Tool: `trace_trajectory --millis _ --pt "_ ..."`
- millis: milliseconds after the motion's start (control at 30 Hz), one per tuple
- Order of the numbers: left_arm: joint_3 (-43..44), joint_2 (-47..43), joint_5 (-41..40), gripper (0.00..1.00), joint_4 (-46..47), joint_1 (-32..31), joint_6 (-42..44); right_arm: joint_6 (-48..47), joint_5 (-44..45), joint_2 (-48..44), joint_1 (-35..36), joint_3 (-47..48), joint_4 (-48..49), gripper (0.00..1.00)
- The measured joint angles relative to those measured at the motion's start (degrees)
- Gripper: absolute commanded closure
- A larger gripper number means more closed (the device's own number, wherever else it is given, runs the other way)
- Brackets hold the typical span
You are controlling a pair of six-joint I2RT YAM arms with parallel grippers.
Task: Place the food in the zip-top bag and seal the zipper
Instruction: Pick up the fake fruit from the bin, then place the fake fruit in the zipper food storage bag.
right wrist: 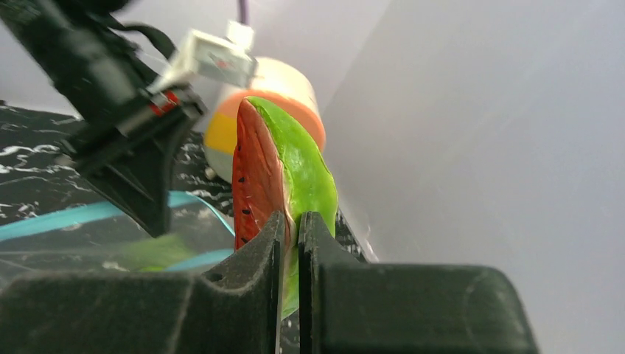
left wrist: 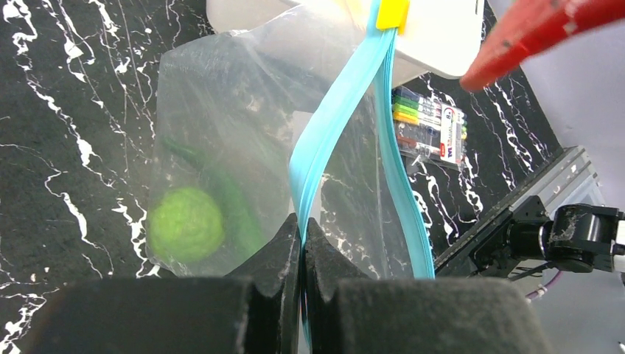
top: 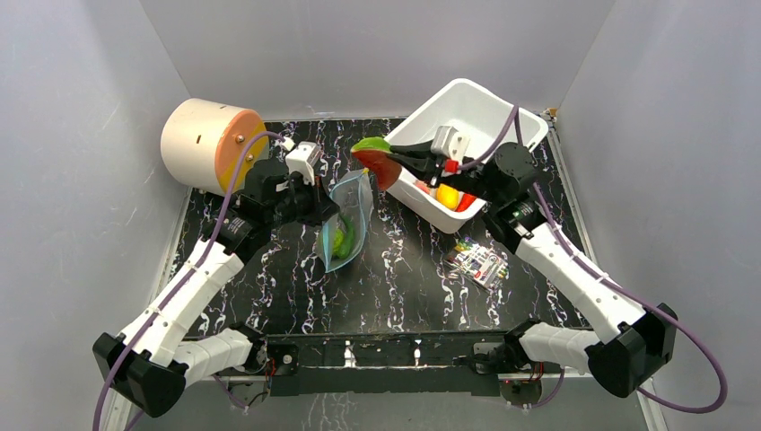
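The black marbled worktop carries a white bin at the far right corner and a cream-and-orange cylinder at the far left. Mid-worktop, a little left of centre, is the bag. Its long axis runs near to far, with the mouth opening upward. A round green food already sits in its bottom, toward the near side. Yellow and red food waits in the bin, and a marker packet lies toward the right edge.

The left gripper is clenched on one lip of the zipper. The other lip bows away, so the mouth gapes. The right gripper is clamped on a watermelon slice, pinching it across its thin faces. The slice hangs just off the far right of the mouth, apart from the bag, with its red face toward the left arm.

The right arm is the nearer one for loading. As I judge it, the slice must come toward the near left, edge-first between the two lips, before that grip can let go.
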Motion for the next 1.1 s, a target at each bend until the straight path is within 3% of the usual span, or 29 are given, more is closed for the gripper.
trace_trajectory --millis 333,700,900,1100 --pt "0.0 0.04 4.24 1.0 0.02 0.0 -1.57 0.0 -10.75 -1.22 3.45 -3.32 11.08 1.0" --pt "0.0 -1.18 7.19 1.0 0.52 0.0 -1.81 -1.49 -19.8 1.66 6.84 -3.65 15.12 1.0" --pt "-0.22 -1.31 8.79 1.0 1.38 0.0 -1.81 -4.11 -21.73 5.05 7.5 -3.65 14.86 1.0" --pt "-0.22 -2.23 9.51 1.0 1.36 0.0 -1.4 -13.57 -23.67 6.78 7.5 -1.73 4.33 1.0"
